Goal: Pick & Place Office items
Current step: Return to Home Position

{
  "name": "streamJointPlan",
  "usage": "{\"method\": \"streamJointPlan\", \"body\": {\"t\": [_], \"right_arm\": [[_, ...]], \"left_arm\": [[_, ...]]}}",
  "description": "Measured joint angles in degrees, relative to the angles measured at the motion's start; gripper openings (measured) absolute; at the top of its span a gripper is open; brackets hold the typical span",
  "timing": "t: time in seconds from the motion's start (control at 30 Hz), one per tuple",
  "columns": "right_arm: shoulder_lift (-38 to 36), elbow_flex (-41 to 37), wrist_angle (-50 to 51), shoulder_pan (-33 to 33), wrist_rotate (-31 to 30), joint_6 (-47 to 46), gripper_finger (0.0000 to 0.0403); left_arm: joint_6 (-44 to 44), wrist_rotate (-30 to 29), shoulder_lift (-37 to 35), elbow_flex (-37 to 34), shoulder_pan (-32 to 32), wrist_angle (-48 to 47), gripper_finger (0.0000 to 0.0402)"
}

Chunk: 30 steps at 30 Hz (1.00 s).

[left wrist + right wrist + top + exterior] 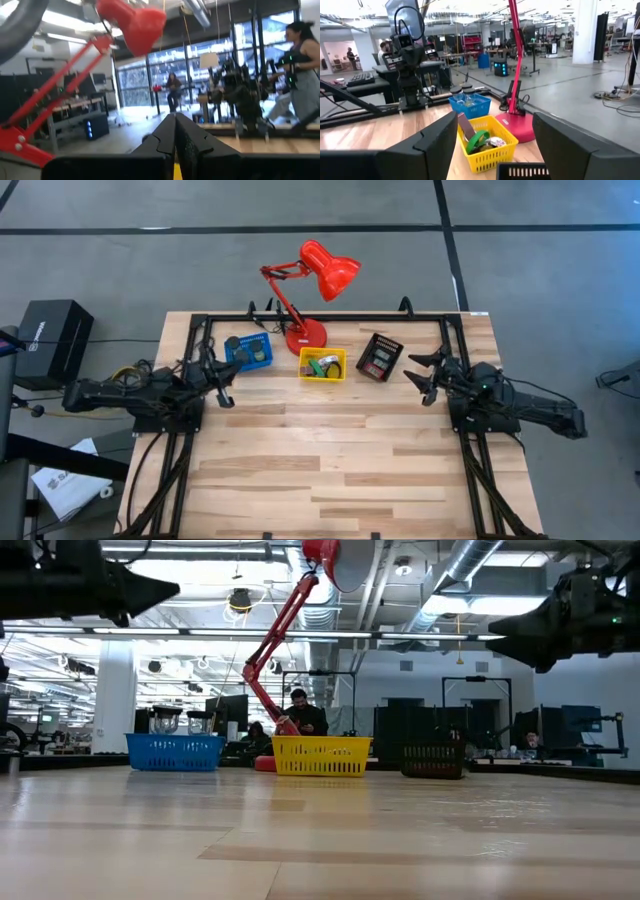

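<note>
Both arms were up off the table [320, 465], as confirmed by the low view, where they were seen only at the top corners. The left gripper [222, 387] had its jaws pressed together with nothing held. That was readable in the left wrist view, where the two fingers [162, 142] were seen meeting with no gap. The right gripper [423, 377] had its jaws spread wide and empty, as shown in both the high and right wrist views. The blue tray [248, 350] was found just ahead of the left jaws, slightly off to one side, and the black tray [380, 357] was near the right fingertips. The yellow tray [322, 365] was between the two grippers and was framed between the open right jaws in the right wrist view. Contents were resolved best there: a green piece [477, 140] and a brown block [465, 127] in the yellow tray, and clear jars with black lids [461, 90] standing in the blue tray beyond it. A small red rectangle [376, 364] in the black tray was seen only from above, since the low view gave only the basket walls. The red desk lamp [305, 332] was located beyond the trays, away from both jaws. A person [303, 712] was visible in the room behind, in the low view.
</note>
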<state>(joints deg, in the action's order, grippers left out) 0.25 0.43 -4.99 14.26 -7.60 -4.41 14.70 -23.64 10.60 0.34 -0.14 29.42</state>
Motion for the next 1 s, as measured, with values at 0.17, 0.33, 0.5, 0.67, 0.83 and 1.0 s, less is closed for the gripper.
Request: {"method": "streamJointPlan", "body": {"t": [0.17,0.33,0.5,0.67,0.83,1.0], "right_arm": [[0.0,0.0,1.2,0.0,0.0,-0.5,0.0249],[0.0,0.0,1.7,0.0,0.0,-1.6,0.0249],[0.0,0.0,2.4,0.0,0.0,-1.7,0.0249],[0.0,-0.1,3.0,0.0,0.2,-2.3,0.0249],[0.0,-0.1,3.0,0.0,0.2,-3.2,0.0249],[0.0,-0.1,3.0,0.0,0.2,-3.2,0.0249]], "left_arm": [[-1.3,-0.1,4.4,0.0,0.0,0.5,0.0001],[-1.2,-0.8,4.8,0.0,0.0,1.8,0.0001],[-1.2,-0.3,4.8,0.0,0.0,0.8,0.0001],[-1.9,1.6,4.8,0.0,0.0,-1.9,0.0001],[-3.1,1.6,4.8,0.0,0.0,-3.3,0.0001],[-4.5,1.6,4.8,0.1,0.0,-6.3,0.0001]]}}
